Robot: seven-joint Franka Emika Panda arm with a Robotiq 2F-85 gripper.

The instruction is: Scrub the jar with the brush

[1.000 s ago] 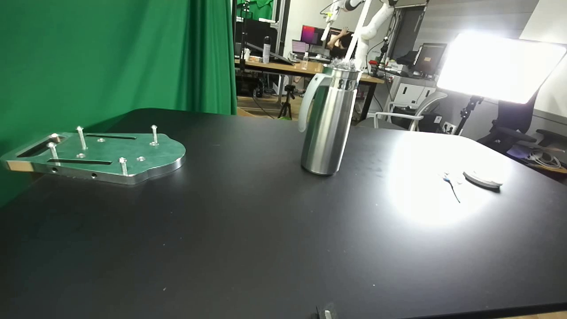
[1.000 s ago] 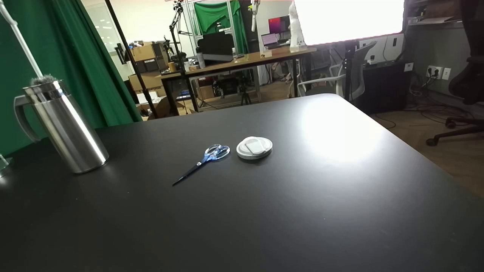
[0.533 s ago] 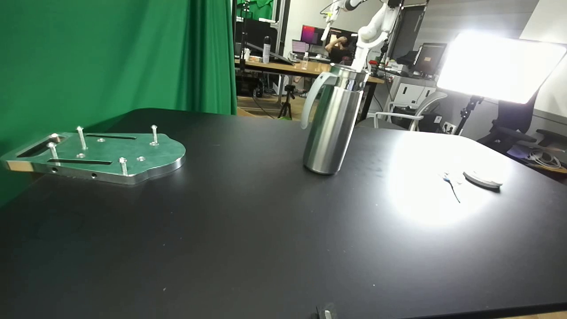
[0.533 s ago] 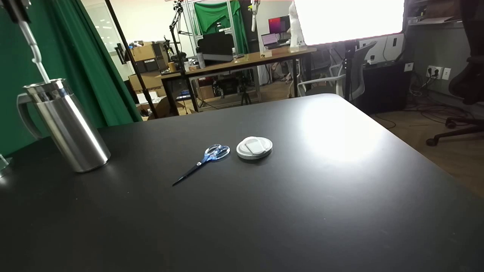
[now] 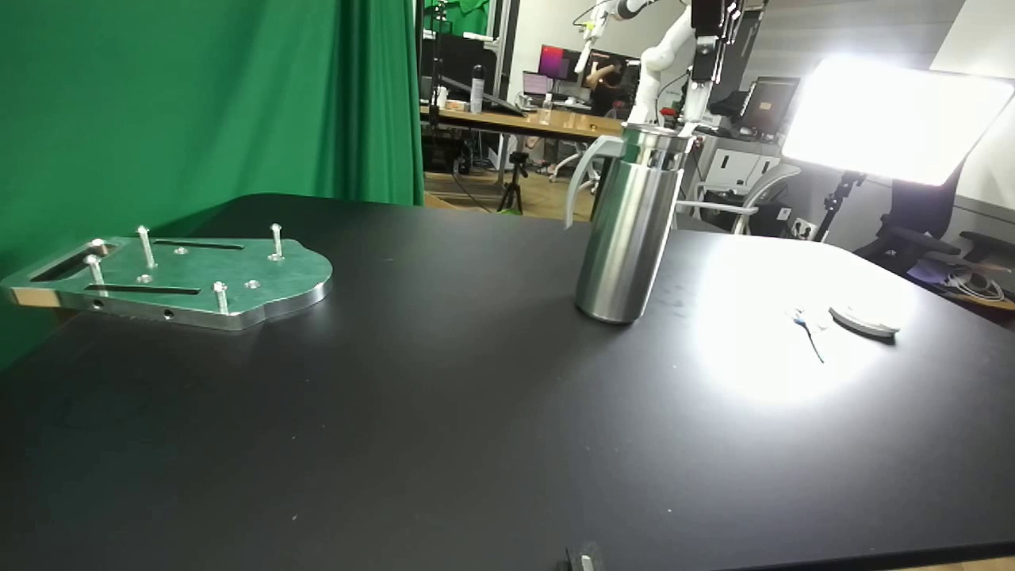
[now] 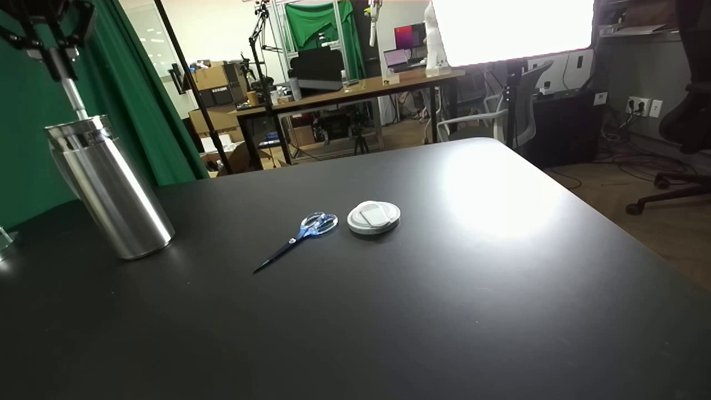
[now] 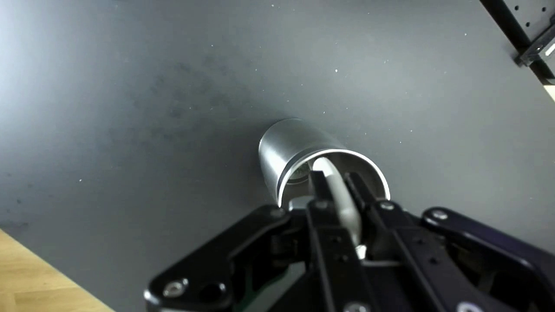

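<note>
1. The jar (image 5: 630,238) stands on its base on the dark surface (image 5: 436,412), mouth up, its long axis running upward.
2. In an exterior view its top leans rightward in the picture, with the handle (image 5: 584,169) on the left; in an exterior view the top of the jar (image 6: 119,189) leans leftward. Whether it is truly tilted, I cannot tell.
3. The brush (image 7: 340,195) points down into the jar's mouth, its shaft roughly in line with the jar's long axis; its lower end is hidden within the steel wall.
4. The gripper (image 7: 337,175) pinches the brush's white shaft, one finger on either side.
5. The jar is below the gripper. In both exterior views the fingertips are above the rim, apart from it, a short length of shaft bridging the gap.
6. Only the wrist view looks down into the mouth, past the bright ring of the rim; it also shows a bracket (image 7: 537,48) at the surface's edge.
7. Scissors (image 6: 304,231) and a white disc (image 6: 374,217) lie clear in an exterior view, near each other; in an exterior view glare partly washes out the scissors (image 5: 802,323).
8. A pegged plate (image 5: 206,274) shows whole in an exterior view.
</note>
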